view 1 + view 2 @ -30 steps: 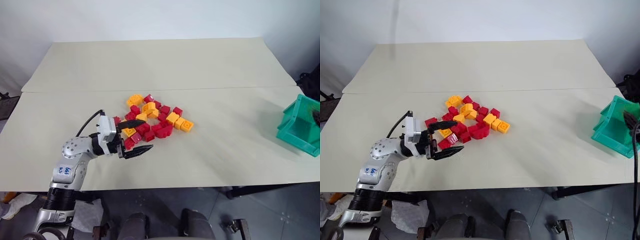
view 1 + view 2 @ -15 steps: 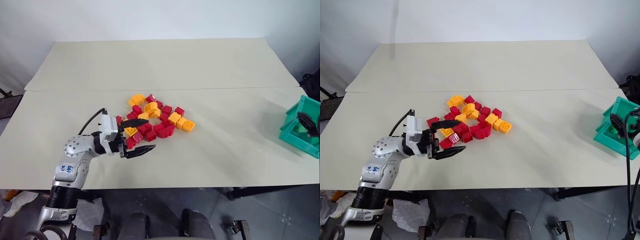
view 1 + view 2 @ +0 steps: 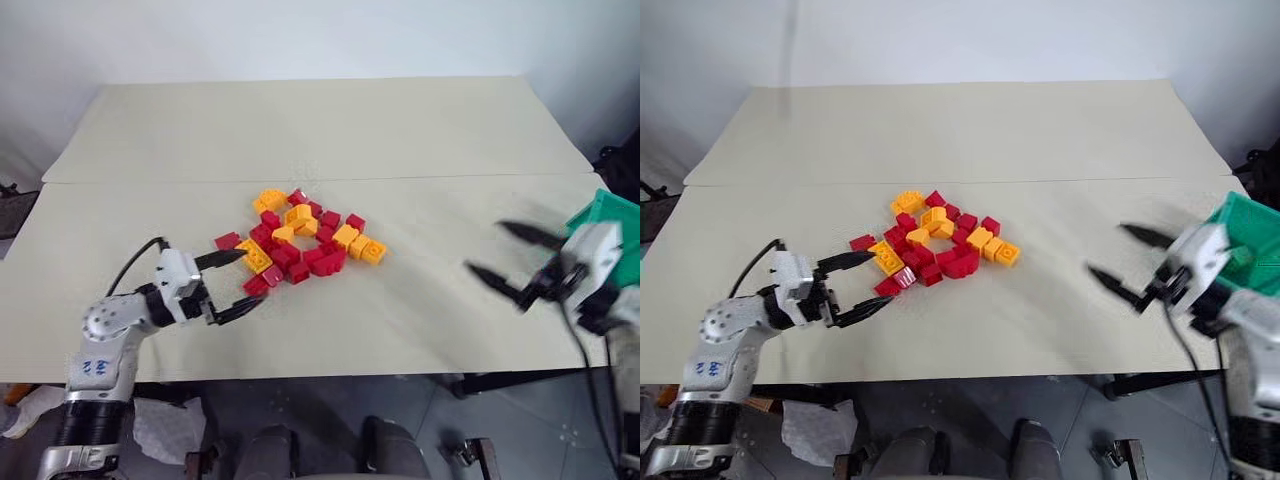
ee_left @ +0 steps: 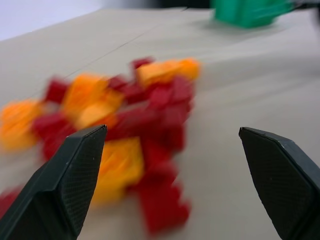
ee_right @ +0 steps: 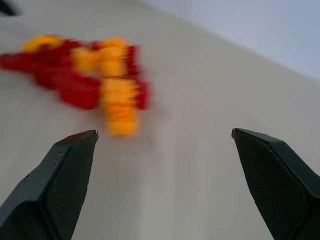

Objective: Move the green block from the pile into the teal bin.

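The left tool (image 3: 232,283) hangs with fingers spread apart and empty, at the near-left edge of the pile (image 3: 300,240) of red and orange bricks. The right tool (image 3: 512,265), also spread wide and empty, hovers over the surface (image 3: 400,140) just before the teal bin (image 3: 612,208). I can't spot the green block.

The pile (image 3: 302,238) was of glossy hard plastic bricks, red and orange-yellow. The table (image 3: 330,130) had a matt beige cover like paper. The fingers (image 4: 70,185) looked matt black, finely textured.
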Robot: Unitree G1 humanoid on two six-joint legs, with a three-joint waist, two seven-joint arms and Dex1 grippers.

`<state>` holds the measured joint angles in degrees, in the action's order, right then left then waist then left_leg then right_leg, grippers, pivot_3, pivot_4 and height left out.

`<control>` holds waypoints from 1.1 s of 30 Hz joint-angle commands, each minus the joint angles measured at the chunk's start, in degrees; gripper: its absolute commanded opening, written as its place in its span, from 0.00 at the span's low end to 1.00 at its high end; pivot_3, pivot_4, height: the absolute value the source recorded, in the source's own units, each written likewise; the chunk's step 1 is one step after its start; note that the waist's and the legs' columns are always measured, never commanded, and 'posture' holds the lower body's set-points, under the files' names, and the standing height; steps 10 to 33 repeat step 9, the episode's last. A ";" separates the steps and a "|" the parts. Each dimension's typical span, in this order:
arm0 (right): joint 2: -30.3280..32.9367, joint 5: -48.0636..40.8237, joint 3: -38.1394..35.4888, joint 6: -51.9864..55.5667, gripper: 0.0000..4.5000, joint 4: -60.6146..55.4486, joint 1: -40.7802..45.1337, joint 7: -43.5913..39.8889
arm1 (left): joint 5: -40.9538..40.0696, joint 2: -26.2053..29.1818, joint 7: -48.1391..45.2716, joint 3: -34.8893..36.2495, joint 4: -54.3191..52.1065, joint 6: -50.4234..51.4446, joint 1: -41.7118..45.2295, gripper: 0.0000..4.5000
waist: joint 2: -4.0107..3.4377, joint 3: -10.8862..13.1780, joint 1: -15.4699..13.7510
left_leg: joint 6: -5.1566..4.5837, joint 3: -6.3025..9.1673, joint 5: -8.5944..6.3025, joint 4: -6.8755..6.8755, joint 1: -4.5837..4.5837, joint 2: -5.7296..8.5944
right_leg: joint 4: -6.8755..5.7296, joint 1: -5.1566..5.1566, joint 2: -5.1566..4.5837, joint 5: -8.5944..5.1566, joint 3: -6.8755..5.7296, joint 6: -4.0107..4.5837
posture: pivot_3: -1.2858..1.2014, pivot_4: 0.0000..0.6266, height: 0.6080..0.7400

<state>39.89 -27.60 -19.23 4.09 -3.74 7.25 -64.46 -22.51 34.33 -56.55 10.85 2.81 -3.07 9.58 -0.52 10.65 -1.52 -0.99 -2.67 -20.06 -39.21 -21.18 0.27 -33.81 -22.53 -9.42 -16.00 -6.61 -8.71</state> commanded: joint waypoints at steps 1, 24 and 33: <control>1.23 -4.14 1.41 -0.13 1.00 -1.97 -1.17 -6.37 | 0.50 1.06 1.21 2.78 -1.41 -2.82 -2.04 1.00 | 0.05 -0.02 -0.07 | -0.01 0.07 0.00 -0.04 0.02 -0.02 | -0.01 0.07 0.00 0.04 -0.02 -0.07 | 0.52 0.24 1.00; 0.06 -2.82 3.07 -6.74 1.00 1.92 -5.01 -9.90 | -0.04 1.34 4.22 5.04 -6.44 -3.46 -7.34 1.00 | 0.08 -0.03 0.18 | 0.05 0.17 -0.04 -0.02 0.06 0.00 | -0.05 0.08 0.02 0.06 -0.12 -0.07 | 0.52 0.24 1.00; 0.06 -2.82 3.07 -6.74 1.00 1.92 -5.01 -9.90 | -0.04 1.34 4.22 5.04 -6.44 -3.46 -7.34 1.00 | 0.08 -0.03 0.18 | 0.05 0.17 -0.04 -0.02 0.06 0.00 | -0.05 0.08 0.02 0.06 -0.12 -0.07 | 0.52 0.24 1.00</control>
